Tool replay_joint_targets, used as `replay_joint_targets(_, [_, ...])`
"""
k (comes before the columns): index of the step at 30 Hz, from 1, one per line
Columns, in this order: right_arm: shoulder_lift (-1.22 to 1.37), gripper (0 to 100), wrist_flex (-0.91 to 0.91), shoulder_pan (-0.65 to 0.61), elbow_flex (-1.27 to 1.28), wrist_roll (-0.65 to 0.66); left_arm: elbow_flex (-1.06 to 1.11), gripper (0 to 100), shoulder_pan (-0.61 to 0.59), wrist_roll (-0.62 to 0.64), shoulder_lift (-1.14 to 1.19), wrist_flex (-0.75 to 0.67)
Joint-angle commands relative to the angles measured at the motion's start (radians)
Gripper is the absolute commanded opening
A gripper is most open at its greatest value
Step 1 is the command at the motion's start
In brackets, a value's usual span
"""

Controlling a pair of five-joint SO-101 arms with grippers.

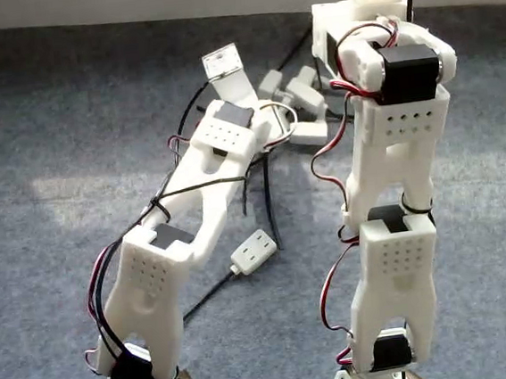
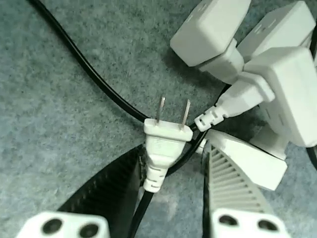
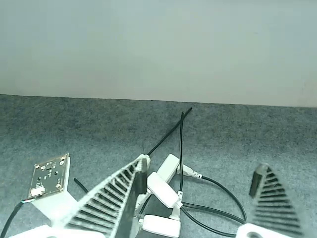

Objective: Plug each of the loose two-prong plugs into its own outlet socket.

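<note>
A white two-prong plug [image 2: 166,141] on a black cord sits between my left gripper's [image 2: 173,146] fingers, prongs pointing away from the wrist. The black finger [image 2: 114,193] presses its side; the white finger [image 2: 237,178] is close on the other side, with a black cord loop beside it. Just beyond the prongs lies a cluster of white outlet blocks [image 2: 292,89] and plugs [image 1: 303,104]. In the high view the left arm [image 1: 222,148] stretches low toward that cluster. My right gripper [image 3: 200,163] hangs open high above the cluster [image 3: 163,193], holding nothing.
A separate white outlet socket [image 1: 254,250] on a black cord lies on the grey carpet between the arms. Black cords [image 1: 267,197] trail across the middle. The right arm [image 1: 392,140] stands upright at the right. A pale wall [image 3: 158,44] borders the carpet's far edge.
</note>
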Motion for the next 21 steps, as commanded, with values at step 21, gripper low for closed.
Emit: replay_joint_targets(21, [-0.031,32.7,-0.025,-0.007,-0.122,-0.002,-0.108,14,-0.042,-0.201,0.033,-0.029])
